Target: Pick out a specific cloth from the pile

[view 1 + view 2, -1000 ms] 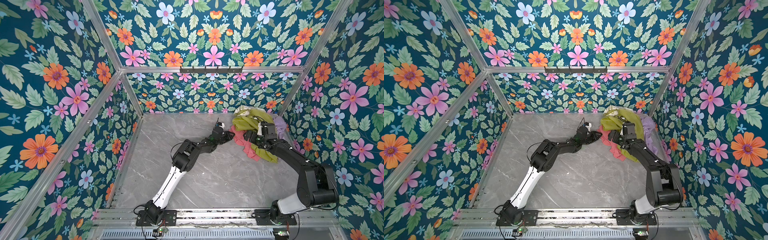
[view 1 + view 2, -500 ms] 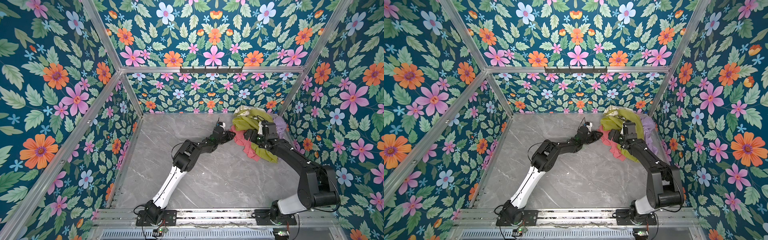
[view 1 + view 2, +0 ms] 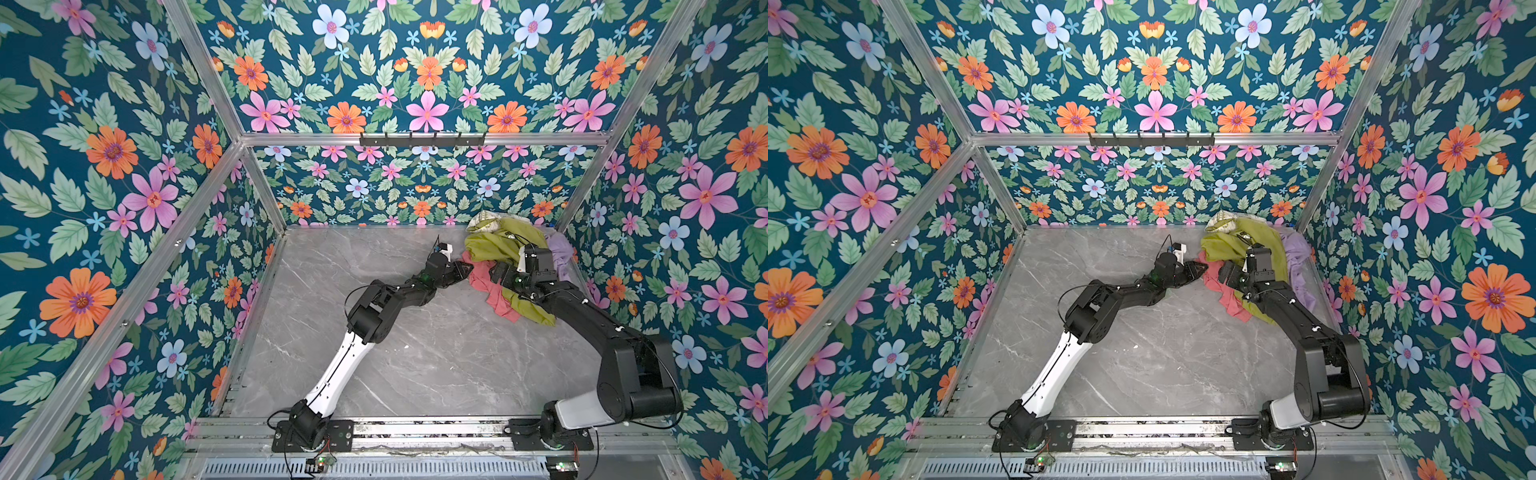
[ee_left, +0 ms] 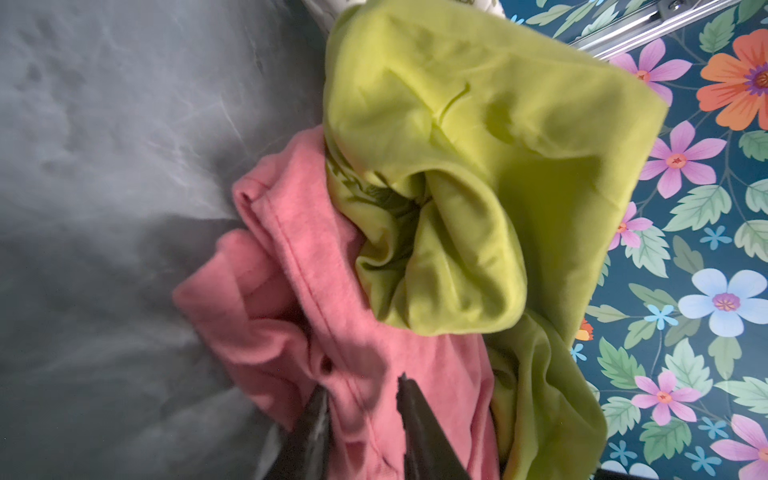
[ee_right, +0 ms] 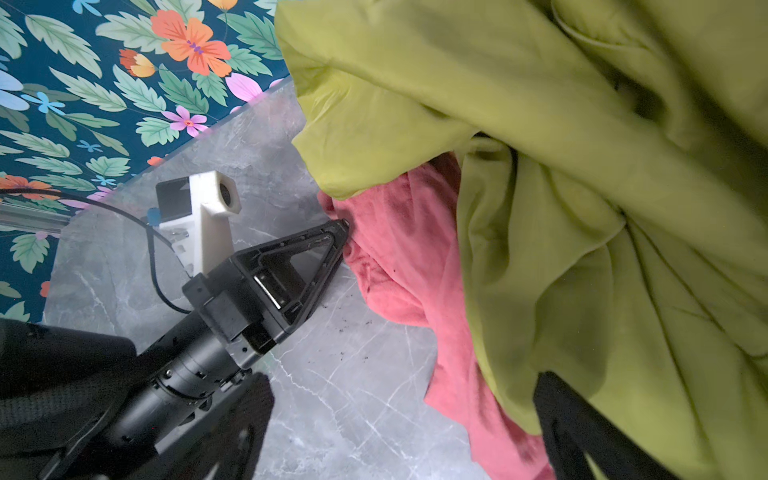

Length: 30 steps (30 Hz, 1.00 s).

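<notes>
Salmon-pink cloth [image 4: 291,257], at the left edge of the pile [image 3: 509,245], far right corner of the bench [image 3: 415,353], partly under the olive-green cloth [image 4: 478,124], left pincer [image 4: 361,382] part open at it, not yet closed on it, right pincer [image 5: 401,380] wide open over the pile, gripping nothing.

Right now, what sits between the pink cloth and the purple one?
The green cloth separates the pink cloth from the purple cloth, with the right arm above it. Both top views show this.
</notes>
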### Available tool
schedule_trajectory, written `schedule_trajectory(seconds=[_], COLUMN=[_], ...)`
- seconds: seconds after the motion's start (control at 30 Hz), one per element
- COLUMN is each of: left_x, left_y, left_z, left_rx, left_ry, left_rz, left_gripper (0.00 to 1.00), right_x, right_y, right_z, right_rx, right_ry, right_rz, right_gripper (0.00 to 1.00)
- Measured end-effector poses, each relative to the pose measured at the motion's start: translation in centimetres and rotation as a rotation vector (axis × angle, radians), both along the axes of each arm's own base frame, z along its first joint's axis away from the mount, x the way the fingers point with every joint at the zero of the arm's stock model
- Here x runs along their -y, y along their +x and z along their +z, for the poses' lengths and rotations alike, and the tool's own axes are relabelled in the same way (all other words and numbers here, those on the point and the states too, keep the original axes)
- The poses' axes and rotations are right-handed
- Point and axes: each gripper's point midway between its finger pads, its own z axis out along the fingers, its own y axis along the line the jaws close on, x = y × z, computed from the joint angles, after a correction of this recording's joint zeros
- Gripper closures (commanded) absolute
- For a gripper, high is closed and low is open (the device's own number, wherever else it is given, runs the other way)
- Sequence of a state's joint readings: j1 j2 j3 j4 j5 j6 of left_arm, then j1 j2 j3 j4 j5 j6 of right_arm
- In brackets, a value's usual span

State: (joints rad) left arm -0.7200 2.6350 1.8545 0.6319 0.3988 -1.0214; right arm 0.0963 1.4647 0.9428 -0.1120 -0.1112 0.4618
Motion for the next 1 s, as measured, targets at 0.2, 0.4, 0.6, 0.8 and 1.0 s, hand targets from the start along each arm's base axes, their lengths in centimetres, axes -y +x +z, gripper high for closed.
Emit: schedule_trajectory(seconds=[0.2,0.4,0.6,0.8,1.0], left_x=[0.2,-0.2,-1.1,-1.5,-1.9], left_y=[-0.1,-0.6,-1.0,-1.7,-2.2], left_z=[0.1,0.3,0.4,2.2,4.1], left_rx=[0.001,-0.001,-0.018,0.008,0.046], left_ry=[-0.004,0.003,0.040,0.057,0.063], left_rz=[-0.016,-0.024,-0.027,-0.044,-0.052], left_gripper=[0.84,1.00,1.00,1.00,1.00], right_x=[0.2,0.2,0.2,0.2,0.2], right_y=[-0.1,-0.1,-0.2,-0.2,-0.1], right_z=[-0.2,-0.2,0.1,0.4,0.7], right_rx=[-0.003,-0.003,0.004,0.010,0.017], right_ry=[-0.008,-0.008,-0.005,-0.004,-0.003], right_rz=[-0.007,-0.007,-0.009,-0.009,-0.009], right_gripper=[0.01,0.01,0.01,0.00,0.01])
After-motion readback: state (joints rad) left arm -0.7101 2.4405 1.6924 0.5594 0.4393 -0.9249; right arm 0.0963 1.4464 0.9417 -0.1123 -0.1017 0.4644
